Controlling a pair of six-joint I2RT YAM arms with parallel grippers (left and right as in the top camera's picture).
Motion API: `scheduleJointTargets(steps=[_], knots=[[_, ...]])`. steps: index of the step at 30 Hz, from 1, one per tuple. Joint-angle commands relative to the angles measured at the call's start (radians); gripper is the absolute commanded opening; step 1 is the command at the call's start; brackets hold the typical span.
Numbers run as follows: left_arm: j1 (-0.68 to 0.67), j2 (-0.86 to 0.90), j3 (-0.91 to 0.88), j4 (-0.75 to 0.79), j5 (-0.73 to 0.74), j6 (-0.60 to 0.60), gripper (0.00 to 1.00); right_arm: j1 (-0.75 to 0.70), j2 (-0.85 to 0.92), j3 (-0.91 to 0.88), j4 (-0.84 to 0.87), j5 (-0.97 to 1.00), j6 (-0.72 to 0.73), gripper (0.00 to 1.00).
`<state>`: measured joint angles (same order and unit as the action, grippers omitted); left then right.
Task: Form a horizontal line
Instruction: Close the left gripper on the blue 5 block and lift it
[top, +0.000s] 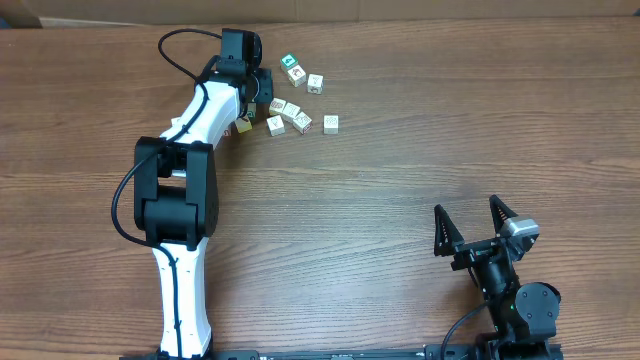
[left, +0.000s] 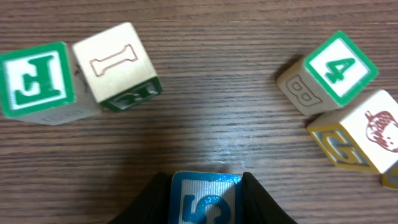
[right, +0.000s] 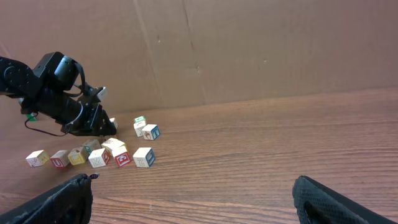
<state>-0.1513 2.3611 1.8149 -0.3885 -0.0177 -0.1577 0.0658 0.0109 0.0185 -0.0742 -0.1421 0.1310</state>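
Observation:
A blue-bordered cube with a blue "5" (left: 205, 200) sits on the wood between my left gripper's (left: 206, 186) black fingers (left: 152, 202), which press against both of its sides. In the overhead view that gripper (top: 258, 92) is at the left edge of a loose scatter of cubes. Three whitish cubes (top: 315, 83) (top: 331, 123) (top: 304, 121) touch in a slanting row. My right gripper (top: 467, 206) stands open and empty at the near right, far from the cubes.
Around the held cube lie a green-faced cube (left: 34, 78), a bone-print cube (left: 115, 62), a green "4" cube (left: 339, 65) and an acorn cube (left: 367, 134). A cardboard wall (right: 249, 50) backs the table.

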Motion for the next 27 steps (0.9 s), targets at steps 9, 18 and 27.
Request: scheduleJointTargets(steps=[9,18,27], knots=[[-0.006,0.019,0.028,0.002,-0.042,-0.002,0.47,-0.005,-0.008,-0.011,0.004,-0.001,0.002,1.0],[-0.005,0.017,0.029,-0.003,-0.042,0.001,0.29,-0.005,-0.008,-0.011,0.005,-0.001,0.002,1.0],[-0.005,-0.041,0.109,-0.058,-0.042,0.009,0.27,-0.005,-0.008,-0.011,0.004,-0.001,0.002,1.0]])
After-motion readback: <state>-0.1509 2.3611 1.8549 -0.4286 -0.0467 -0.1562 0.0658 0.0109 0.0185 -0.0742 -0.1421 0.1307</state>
